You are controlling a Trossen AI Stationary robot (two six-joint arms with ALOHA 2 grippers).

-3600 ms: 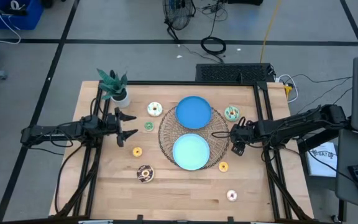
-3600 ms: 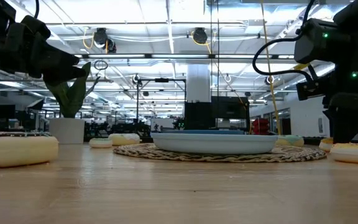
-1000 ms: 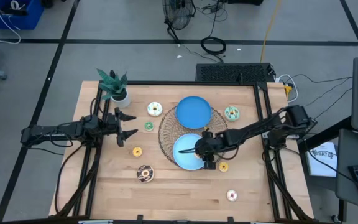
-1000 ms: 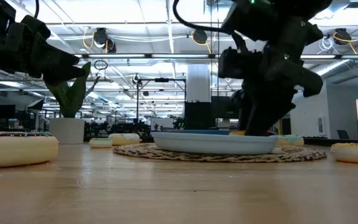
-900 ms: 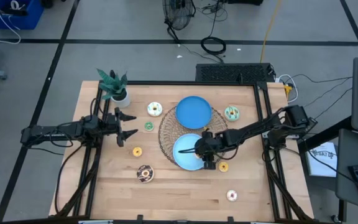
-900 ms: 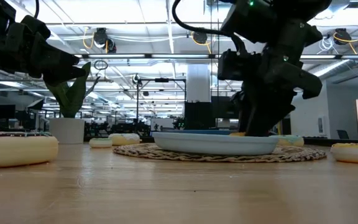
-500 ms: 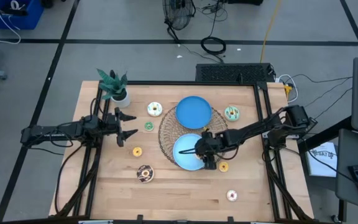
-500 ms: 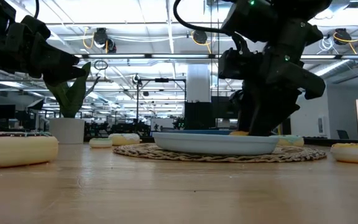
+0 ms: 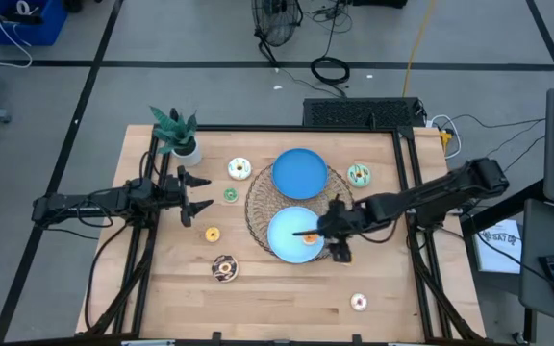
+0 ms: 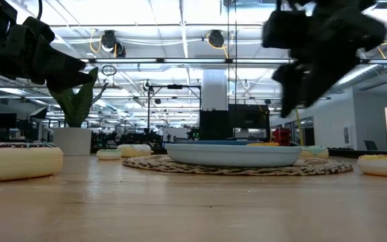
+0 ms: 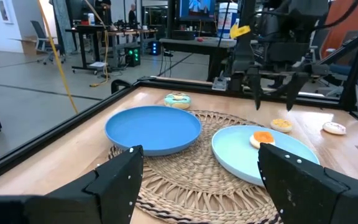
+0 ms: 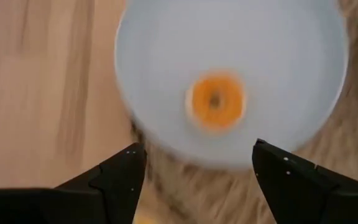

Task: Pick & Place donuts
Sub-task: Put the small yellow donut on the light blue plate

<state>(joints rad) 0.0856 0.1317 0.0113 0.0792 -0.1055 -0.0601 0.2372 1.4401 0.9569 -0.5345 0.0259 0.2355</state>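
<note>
An orange donut [image 9: 310, 236] [image 12: 215, 101] lies flat on the light blue plate [image 9: 282, 235], right of its middle. My right gripper [image 9: 327, 233] [image 11: 273, 102] hangs open above the plate's right rim, pointing steeply down, with nothing between its fingers. My left gripper [image 9: 198, 193] waits open and level at the table's left. On the bare wood lie a white donut [image 9: 239, 169], a green one [image 9: 230, 195], another orange one [image 9: 212, 234], a chocolate one [image 9: 224, 268], a teal one [image 9: 358, 175] and a pink one [image 9: 359, 302].
A dark blue plate [image 9: 299, 173] lies beside the light one on a round woven mat [image 9: 258, 207]. A potted plant [image 9: 176, 135] stands at the far left corner. A further orange donut [image 11: 281, 124] lies right of the mat, under my right gripper in the high view.
My right gripper, which was low over the light blue plate, has let go of the orange donut, risen and drawn back toward the table's right edge. The donut now lies alone on the plate.
</note>
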